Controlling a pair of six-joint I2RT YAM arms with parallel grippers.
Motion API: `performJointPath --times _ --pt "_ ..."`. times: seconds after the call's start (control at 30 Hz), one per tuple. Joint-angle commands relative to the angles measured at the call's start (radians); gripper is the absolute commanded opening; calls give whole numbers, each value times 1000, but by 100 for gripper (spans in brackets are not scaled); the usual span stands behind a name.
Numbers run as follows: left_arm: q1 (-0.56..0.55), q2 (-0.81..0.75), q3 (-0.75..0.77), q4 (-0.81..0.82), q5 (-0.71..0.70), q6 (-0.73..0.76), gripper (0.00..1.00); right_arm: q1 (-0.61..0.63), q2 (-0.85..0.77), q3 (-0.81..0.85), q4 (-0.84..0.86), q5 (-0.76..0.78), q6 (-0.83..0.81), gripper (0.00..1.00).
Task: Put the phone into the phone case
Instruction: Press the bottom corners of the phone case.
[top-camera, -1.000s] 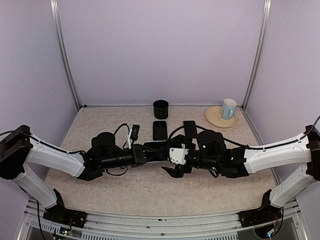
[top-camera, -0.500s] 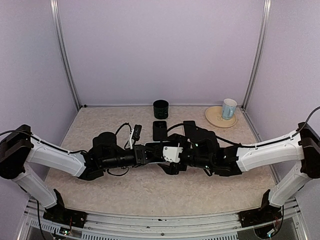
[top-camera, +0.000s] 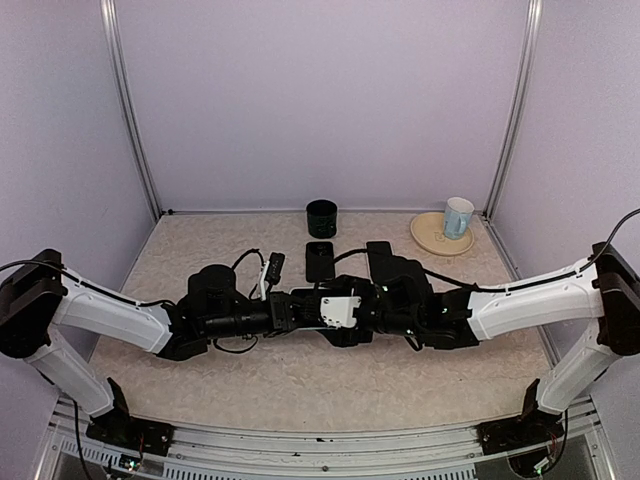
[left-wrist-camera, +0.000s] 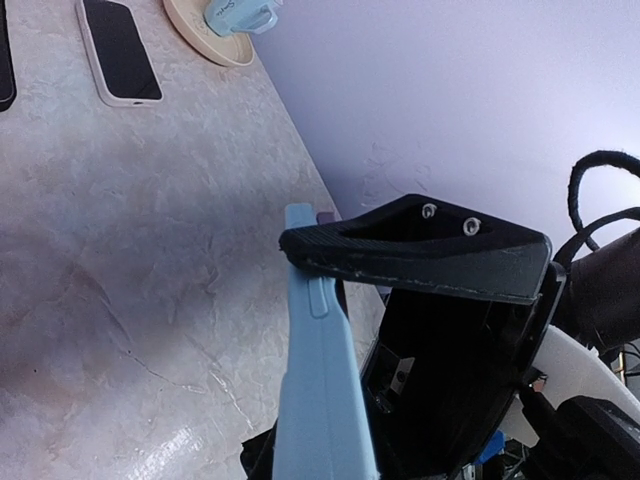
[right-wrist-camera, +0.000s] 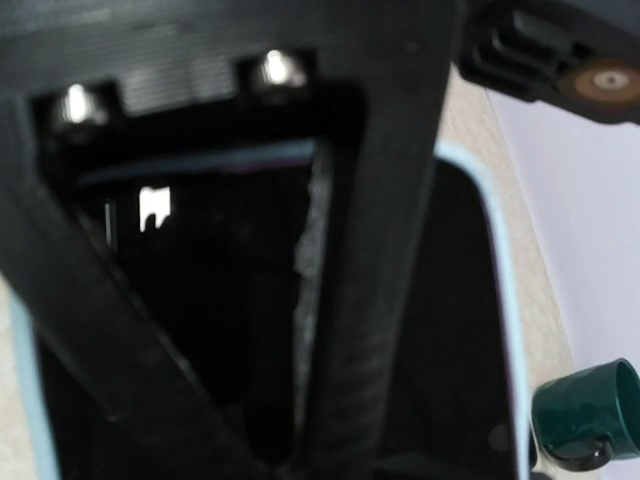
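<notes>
My left gripper (top-camera: 308, 306) is clamped on the blue case (left-wrist-camera: 318, 400). The right gripper (top-camera: 345, 315) sits at its three o'clock; I can't judge its opening.

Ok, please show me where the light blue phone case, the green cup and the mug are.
light blue phone case (left-wrist-camera: 318, 400), left wrist view, on its side edge.
green cup (right-wrist-camera: 588, 415), right wrist view, on its outer wall.
mug (top-camera: 459, 216), top external view, on its side wall.
</notes>
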Motion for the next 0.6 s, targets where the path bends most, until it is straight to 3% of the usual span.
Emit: performJointPath --times 0.0,0.2,0.37,0.57 --pt "-7 -13 36 86 8 44 0 -2 8 36 -13 -48 48 67" --pt "-7 -30 30 80 9 68 0 -16 -64 -10 20 -56 112 99" --pt "-4 -54 23 86 10 89 0 -57 -183 -69 49 -87 255 100" --pt "1 -59 23 98 17 93 0 -158 -310 -112 46 -300 469 100"
